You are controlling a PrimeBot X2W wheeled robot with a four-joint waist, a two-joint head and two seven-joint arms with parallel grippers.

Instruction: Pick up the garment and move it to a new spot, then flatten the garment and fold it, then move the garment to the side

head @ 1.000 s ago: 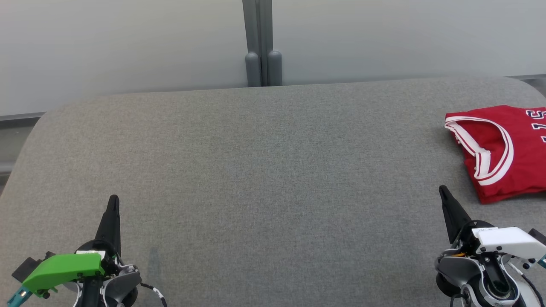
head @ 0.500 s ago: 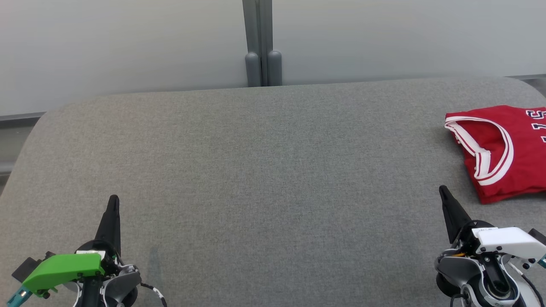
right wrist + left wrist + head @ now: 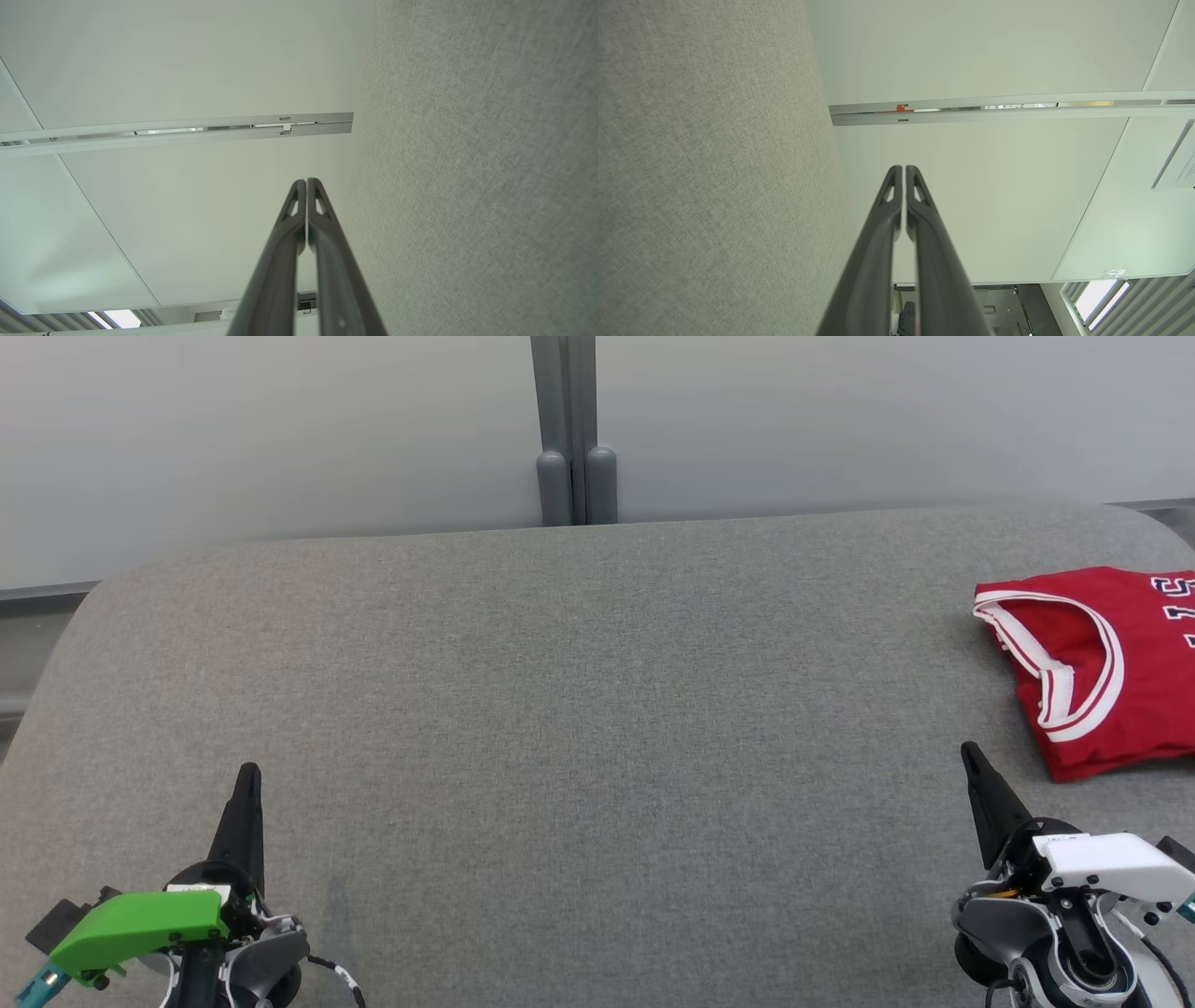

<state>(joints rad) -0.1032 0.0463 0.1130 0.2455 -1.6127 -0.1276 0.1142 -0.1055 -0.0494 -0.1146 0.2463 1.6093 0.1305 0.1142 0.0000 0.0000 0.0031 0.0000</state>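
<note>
Nearest me, my left gripper and right gripper rest low over the grey fabric table, both pinched closed on nothing. Beyond the right one, at the table's right edge, the folded red jersey lies flat, its white-trimmed opening facing left and its white lettering cropped and unreadable. Pale wall panels stand behind.

Bare grey tabletop stretches wide between my left hand and my right hand, open to pass across. A folded red garment lies flat by the right edge, near my right hand but apart from it. A pale wall with a grey post closes off the far side.
</note>
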